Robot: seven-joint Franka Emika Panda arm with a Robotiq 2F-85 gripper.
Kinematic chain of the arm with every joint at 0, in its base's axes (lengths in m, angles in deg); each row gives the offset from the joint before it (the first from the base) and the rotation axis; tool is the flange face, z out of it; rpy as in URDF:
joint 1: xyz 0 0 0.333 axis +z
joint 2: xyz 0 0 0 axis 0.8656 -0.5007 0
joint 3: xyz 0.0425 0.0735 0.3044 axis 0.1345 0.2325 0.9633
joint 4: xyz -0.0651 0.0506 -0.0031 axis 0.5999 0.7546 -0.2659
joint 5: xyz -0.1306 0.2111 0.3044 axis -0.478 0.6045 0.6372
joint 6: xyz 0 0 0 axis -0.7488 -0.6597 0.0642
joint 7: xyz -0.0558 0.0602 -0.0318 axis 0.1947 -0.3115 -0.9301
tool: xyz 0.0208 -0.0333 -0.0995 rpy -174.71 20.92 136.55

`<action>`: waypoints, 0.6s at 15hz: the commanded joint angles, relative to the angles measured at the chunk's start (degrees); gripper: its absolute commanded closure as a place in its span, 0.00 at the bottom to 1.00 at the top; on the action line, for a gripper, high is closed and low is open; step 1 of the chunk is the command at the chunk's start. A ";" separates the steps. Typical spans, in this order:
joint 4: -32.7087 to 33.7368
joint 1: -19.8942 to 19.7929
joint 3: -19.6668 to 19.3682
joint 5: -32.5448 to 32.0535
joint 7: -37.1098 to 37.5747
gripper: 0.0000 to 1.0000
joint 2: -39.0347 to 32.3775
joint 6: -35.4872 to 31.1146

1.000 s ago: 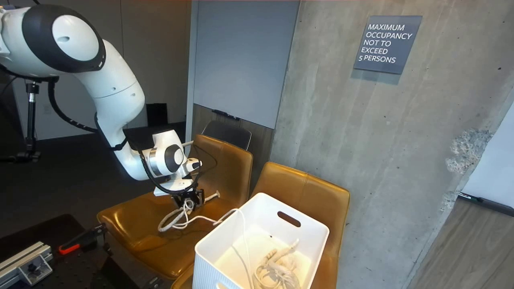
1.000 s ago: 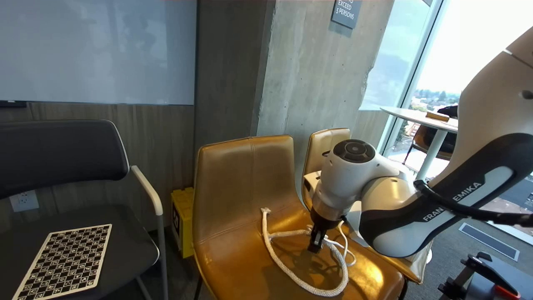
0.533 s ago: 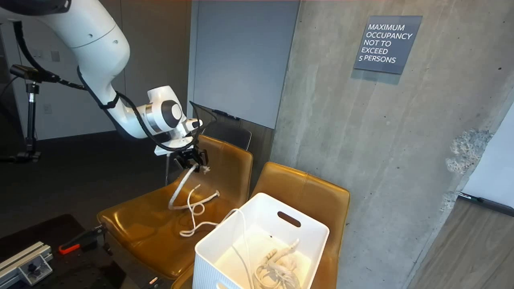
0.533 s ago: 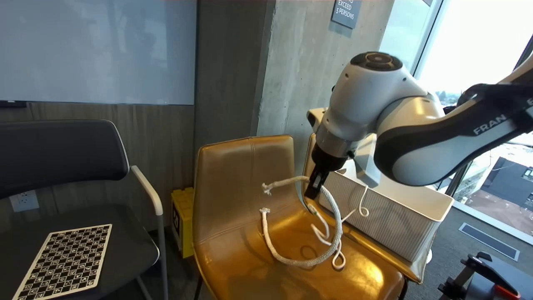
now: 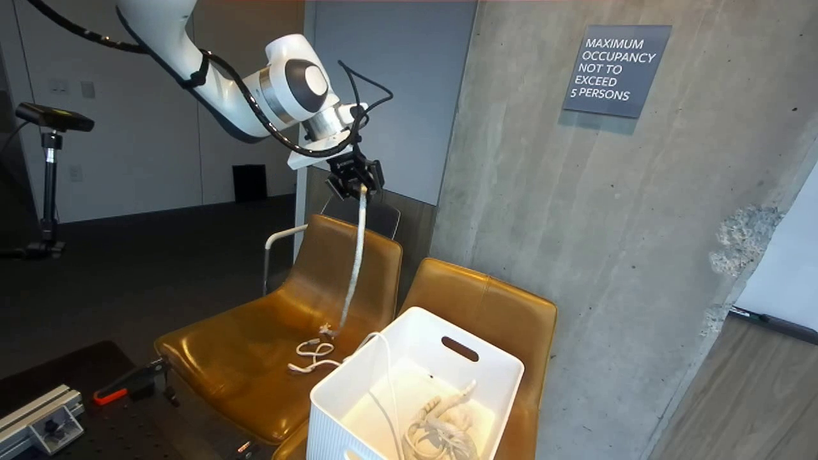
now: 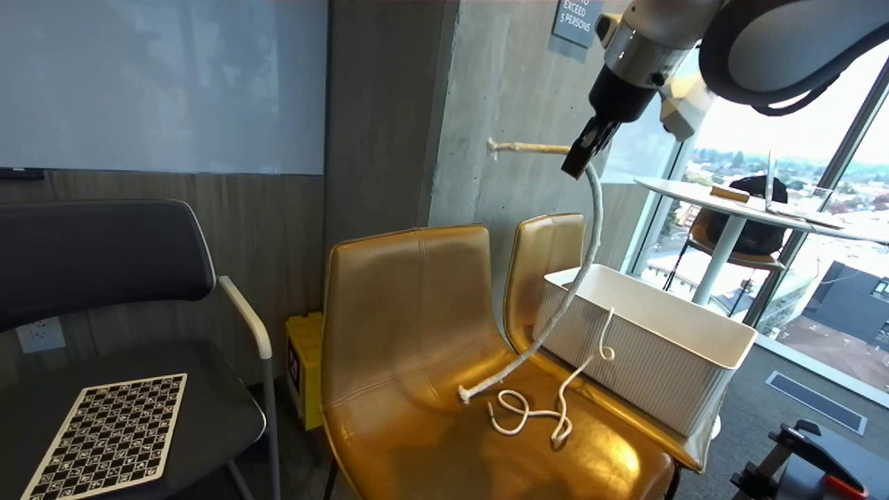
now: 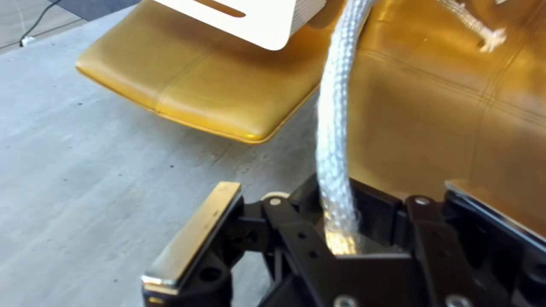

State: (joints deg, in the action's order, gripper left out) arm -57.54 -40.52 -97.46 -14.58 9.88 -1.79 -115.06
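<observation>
1. In an exterior view, my gripper (image 5: 359, 190) clamps a thick white rope (image 5: 357, 259) near one end, dangling it over a tan chair (image 5: 249, 345).
2. In an exterior view, a thin cord (image 6: 543, 414) loops on the seat near a white bin (image 6: 646, 357).
3. In the wrist view, the rope trails from my tightened jaws.

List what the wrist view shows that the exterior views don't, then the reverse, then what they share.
Only the wrist view: a thin dark cord at its upper left.
Only the exterior views: the white arm, the occupancy sign, a red-and-black tool and a whiteboard.
Shared: the gripper holding the white rope, at least part of the white bin, the gold chairs and the concrete wall.
</observation>
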 commanded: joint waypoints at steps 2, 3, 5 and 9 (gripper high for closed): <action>5.22 -9.79 4.37 1.04 -3.53 0.98 5.07 4.86; 6.95 -11.53 4.72 1.53 -4.36 0.98 5.45 5.64; 10.78 -14.67 5.34 3.01 -6.23 0.98 6.10 7.44; 19.06 -18.67 6.25 6.05 -9.62 0.98 5.51 11.40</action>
State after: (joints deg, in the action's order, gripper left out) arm -44.55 -56.50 -93.22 -10.78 2.93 4.35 -107.87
